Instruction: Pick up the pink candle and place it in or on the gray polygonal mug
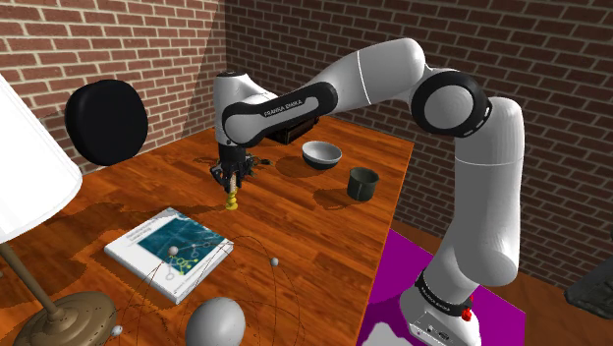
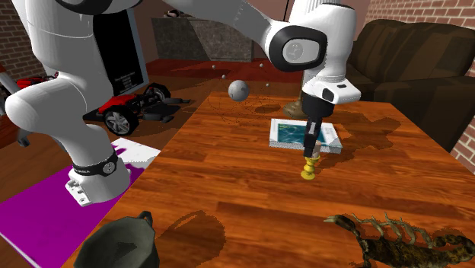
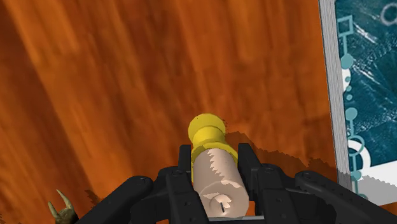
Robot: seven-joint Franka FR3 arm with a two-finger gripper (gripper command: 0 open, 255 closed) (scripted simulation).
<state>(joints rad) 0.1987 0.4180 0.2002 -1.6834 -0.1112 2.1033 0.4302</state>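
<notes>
A pale pink candle [image 3: 216, 184] on a yellow holder stands upright, its base at or just above the wooden table [image 1: 324, 246]. My gripper [image 3: 215, 159] is shut on the candle's pink shaft, one black finger on each side. The shoulder view has the gripper [image 1: 231, 183] pointing straight down over the candle [image 1: 231, 201], near the table's middle. The dark gray mug [image 1: 362, 183] stands upright and apart, toward that view's right near the table edge. In the second exterior view the candle [image 2: 309, 165] is mid-table under the gripper [image 2: 311, 151], and the mug [image 2: 122, 242] sits at the lower left corner.
A gray bowl [image 1: 321, 154] sits beside the mug. A book [image 1: 169, 252] lies close to the candle. A scorpion figure [image 2: 396, 240] lies behind the gripper. A lamp [image 1: 29, 177], a black round object [image 1: 106, 121] and a gray egg shape [image 1: 214, 322] stand along the shoulder view's left.
</notes>
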